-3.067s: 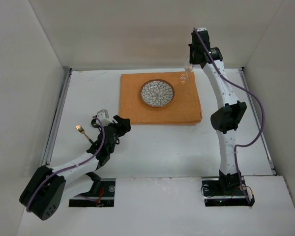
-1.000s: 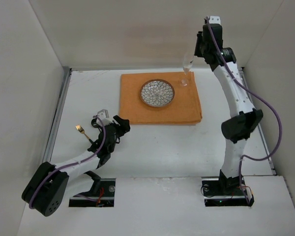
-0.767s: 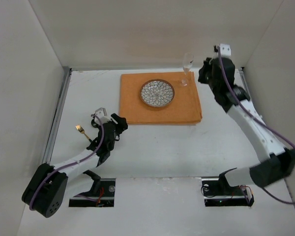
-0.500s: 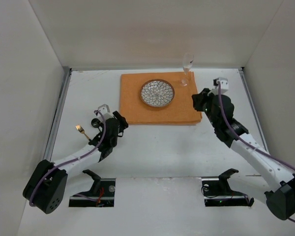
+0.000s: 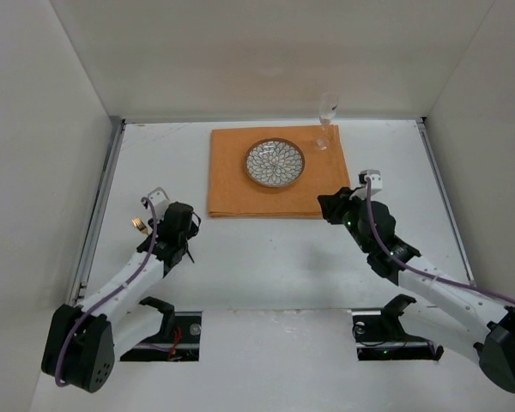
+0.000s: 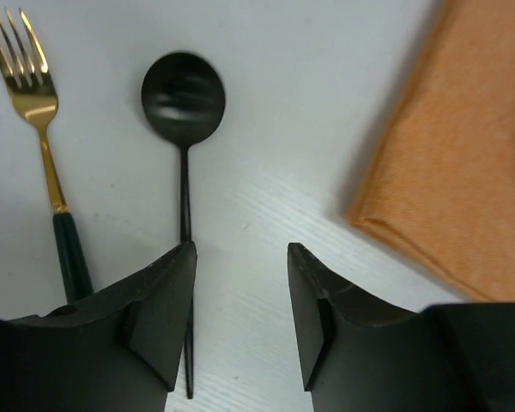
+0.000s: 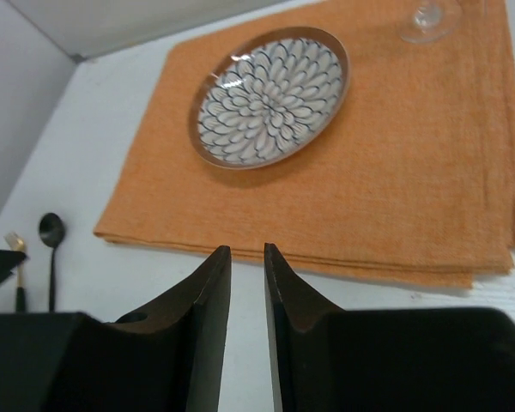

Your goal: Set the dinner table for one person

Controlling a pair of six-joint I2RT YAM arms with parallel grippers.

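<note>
The white dinner table (image 5: 266,257) holds an orange cloth (image 5: 240,193) with a patterned plate (image 5: 275,163) on it. A clear stemmed glass (image 5: 324,129) stands upright at the cloth's far right corner. A gold fork with a dark handle (image 6: 34,94) and a black spoon (image 6: 183,94) lie side by side left of the cloth. My left gripper (image 6: 241,249) is open and empty above the spoon's handle, which runs by its left finger. In the top view it (image 5: 173,225) hides the spoon beside the fork (image 5: 138,225). My right gripper (image 7: 245,249) is empty, jaws a narrow slit apart, at the cloth's near edge (image 5: 324,206).
White walls enclose the table at the back and both sides. Grey rails (image 5: 99,206) run along the side edges. The cloth's near left corner (image 6: 463,154) lies just right of my left gripper. Plate (image 7: 270,94) and glass foot (image 7: 429,17) sit ahead of my right gripper.
My right gripper let go of the glass, left it standing on the cloth, and pulled back to the cloth's near edge. My left gripper moved left over the spoon and fork.
</note>
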